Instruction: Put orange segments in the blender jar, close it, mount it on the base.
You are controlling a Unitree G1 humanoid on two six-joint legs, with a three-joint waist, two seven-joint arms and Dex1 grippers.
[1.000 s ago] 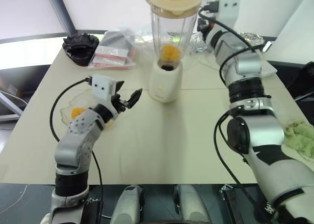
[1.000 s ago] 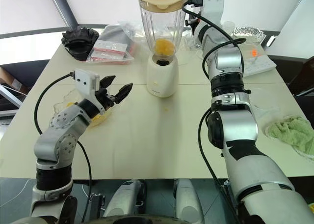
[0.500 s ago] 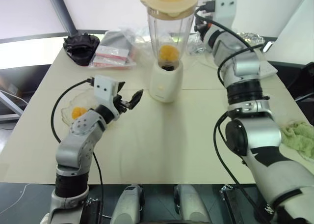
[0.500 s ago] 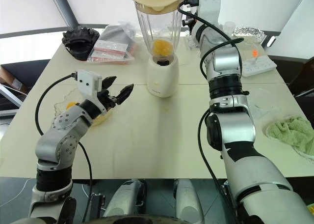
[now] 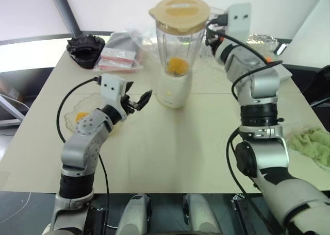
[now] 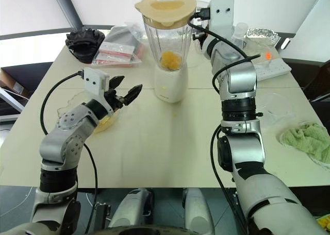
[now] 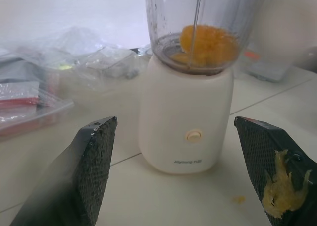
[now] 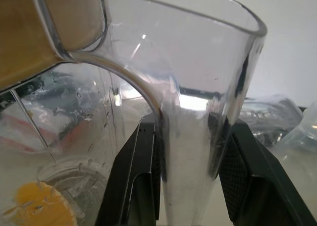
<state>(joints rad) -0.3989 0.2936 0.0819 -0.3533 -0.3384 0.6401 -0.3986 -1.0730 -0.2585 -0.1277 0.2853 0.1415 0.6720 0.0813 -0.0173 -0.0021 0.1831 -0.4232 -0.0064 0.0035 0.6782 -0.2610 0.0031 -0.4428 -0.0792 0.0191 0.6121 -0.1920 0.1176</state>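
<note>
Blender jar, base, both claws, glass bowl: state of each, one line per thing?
blender jar: lidded, seated on base, orange segments inside
base: upright, carrying jar
left claw: open, empty, pulp on one finger
right claw: shut on jar handle
glass bowl: holds orange segments

Cream table (image 5: 170, 142), base (image 5: 174, 89), green cloth (image 5: 311, 145)

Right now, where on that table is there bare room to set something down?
The widest free patch is the near half of the table, between the two arms, in front of the base. The far edge is crowded: a black object, packets and clear wrappers. On the left, a glass bowl; at right, a green cloth.
</note>
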